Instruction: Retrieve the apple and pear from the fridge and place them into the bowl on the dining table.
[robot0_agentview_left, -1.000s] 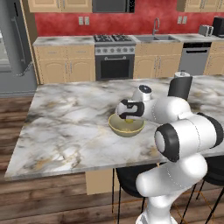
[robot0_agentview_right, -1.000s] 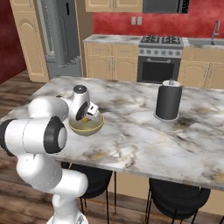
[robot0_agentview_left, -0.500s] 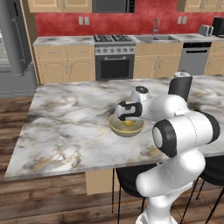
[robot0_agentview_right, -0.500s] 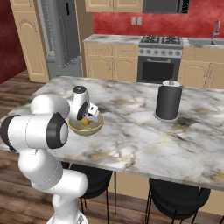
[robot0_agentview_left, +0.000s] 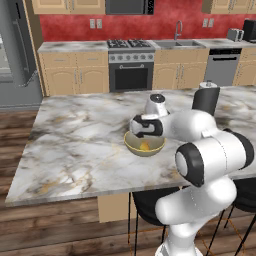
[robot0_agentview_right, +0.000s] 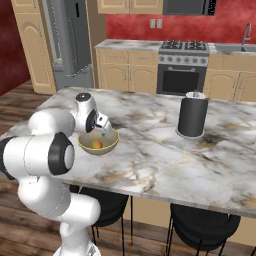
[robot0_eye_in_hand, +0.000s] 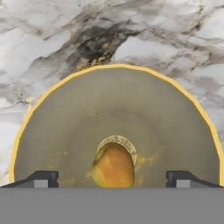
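Orange-yellow fruit (robot0_eye_in_hand: 113, 166) in bowl (robot0_eye_in_hand: 65, 113), kind unclear, under spread hand (robot0_eye_in_hand: 112, 178).

Red wall (robot0_agentview_left: 165, 22), tan cabinets (robot0_agentview_left: 75, 75) flanking a steel stove (robot0_agentview_left: 131, 67), dark wood floor (robot0_agentview_left: 20, 120), black stools (robot0_agentview_right: 200, 227) below

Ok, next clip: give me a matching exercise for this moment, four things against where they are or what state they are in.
Things:
1. fruit
2. bowl
3. end effector
4. black canister

Places or states:
A. standing upright on the table, away from the bowl
B. lying in the bottom of the bowl
C. open, just above the bowl
D. resting on the marble table

Pairs: 1-B, 2-D, 3-C, 4-A
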